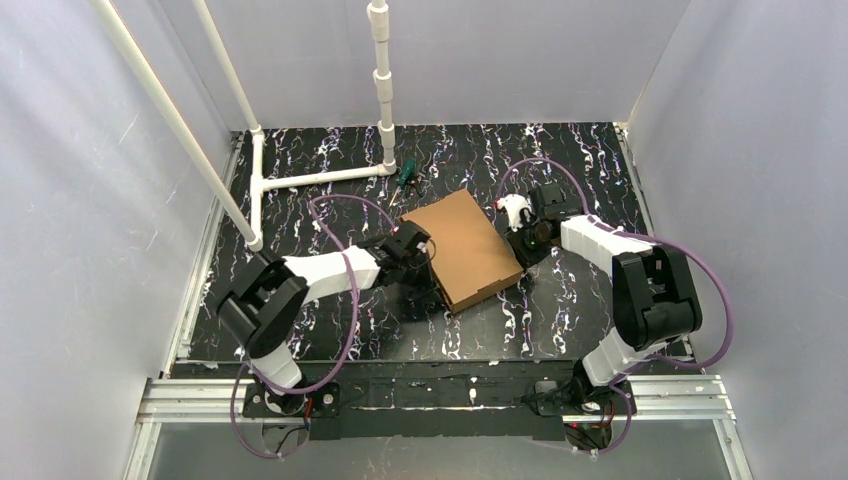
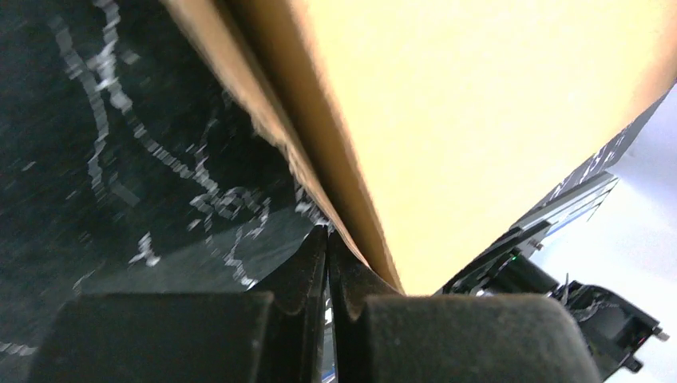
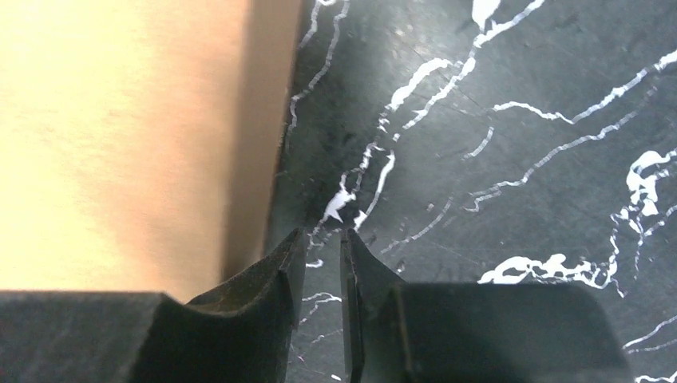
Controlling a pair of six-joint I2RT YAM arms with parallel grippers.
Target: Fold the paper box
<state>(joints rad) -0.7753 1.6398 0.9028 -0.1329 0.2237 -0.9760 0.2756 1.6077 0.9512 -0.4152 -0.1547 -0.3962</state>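
Note:
The paper box [image 1: 463,248] is a plain brown cardboard mailer, folded shut and lying flat on the black marbled table, turned diagonally. My left gripper [image 1: 424,246] is at its left edge. In the left wrist view the jaws [image 2: 327,237] are shut with nothing between them, the tips against the box's side wall [image 2: 319,171] where it meets the table. My right gripper [image 1: 524,241] is at the box's right edge. In the right wrist view its jaws [image 3: 321,239] are a narrow gap apart and empty, on the table just beside the box [image 3: 120,136].
A white pipe frame [image 1: 300,178] stands at the back left, with an upright pipe [image 1: 382,90] behind the box. A small green-handled tool [image 1: 405,175] lies near the pipe foot. White walls close in both sides and the back.

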